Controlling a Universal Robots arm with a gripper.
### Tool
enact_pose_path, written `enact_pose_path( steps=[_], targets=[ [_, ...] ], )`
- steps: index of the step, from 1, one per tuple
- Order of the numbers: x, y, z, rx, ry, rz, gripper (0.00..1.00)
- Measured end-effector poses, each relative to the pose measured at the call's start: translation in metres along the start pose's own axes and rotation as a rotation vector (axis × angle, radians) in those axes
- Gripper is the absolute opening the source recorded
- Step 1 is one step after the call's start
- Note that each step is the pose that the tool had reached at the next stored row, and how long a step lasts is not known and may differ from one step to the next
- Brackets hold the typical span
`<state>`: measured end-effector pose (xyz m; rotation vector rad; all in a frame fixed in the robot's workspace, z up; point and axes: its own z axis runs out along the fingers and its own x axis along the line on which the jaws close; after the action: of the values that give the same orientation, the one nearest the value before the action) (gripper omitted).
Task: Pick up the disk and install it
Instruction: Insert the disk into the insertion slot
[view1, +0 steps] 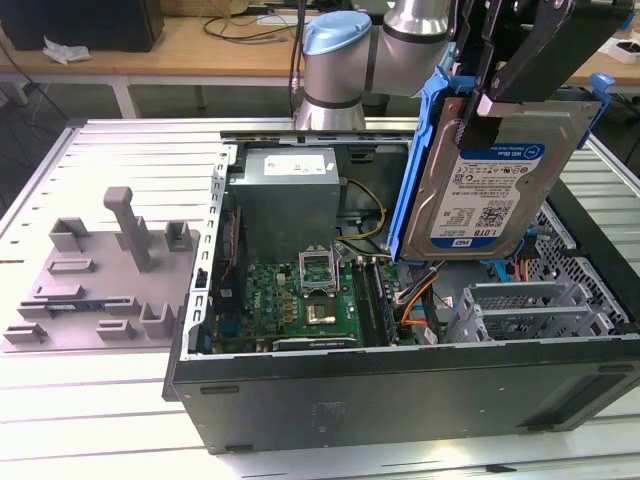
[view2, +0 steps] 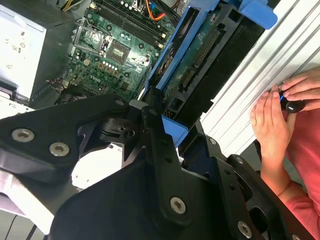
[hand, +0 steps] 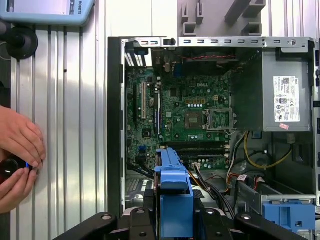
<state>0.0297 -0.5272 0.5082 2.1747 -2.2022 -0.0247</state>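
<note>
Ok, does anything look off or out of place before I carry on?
The disk hangs tilted in the gripper above the open case. The odd part is a person's hands on the table beside the case. They hold a small dark object, close to the arm's work area.

Silver-grey disk (view1: 490, 190), blue-framed — upright, tilted, aloft over the open case (view1: 400, 390)

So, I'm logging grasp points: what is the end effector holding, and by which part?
The end effector holds the disk by its upper end, clamped across the blue carrier bracket. The disk is raised above the open computer case.
</note>
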Motion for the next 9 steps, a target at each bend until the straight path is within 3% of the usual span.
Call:
enact_pose_path(
  steps=[5, 9],
  targets=[
    [0.0, 0.0, 0.0001, 0.0015, -0.0001, 0.0, 0.36],
    [0.0, 0.0, 0.0001, 0.0071, -0.0066, -0.001, 0.36]
  ],
)
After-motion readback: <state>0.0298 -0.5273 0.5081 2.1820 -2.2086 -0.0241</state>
